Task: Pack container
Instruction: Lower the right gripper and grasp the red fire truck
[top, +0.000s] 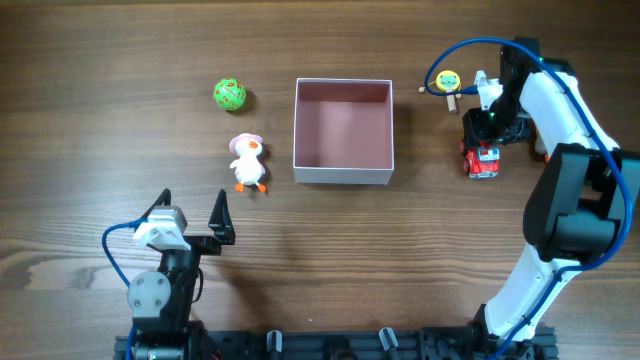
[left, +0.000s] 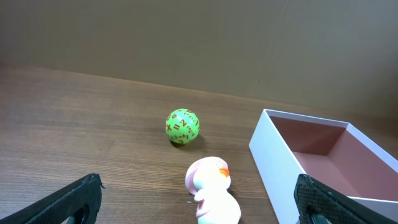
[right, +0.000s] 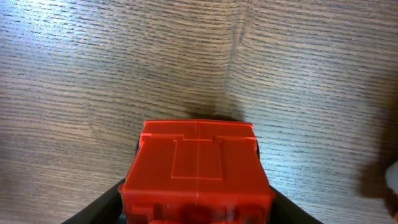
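From above: shows the box (top: 343, 176) upright mid-table, open top, pink floor in full view. Leaves bare wood of the table (top: 100, 60) along all four walls. Sets a green ball (top: 229, 95) and a toy duck (top: 247, 162) left of the box, apart from it and from each other. Finds the left gripper (top: 192, 205) near the front edge, spread wide. Puts the right gripper (top: 483, 146) right of the box, down over a red toy (top: 484, 165), with a yellow toy (top: 447, 81) just behind.

Left wrist: looks between wide-apart fingers (left: 68, 202) at the duck, the ball beyond, the box corner at right.

Right wrist: shows dark fingers (right: 99, 208) close against both flanks of the red toy; cannot tell whether clamped. Bare wood ahead.
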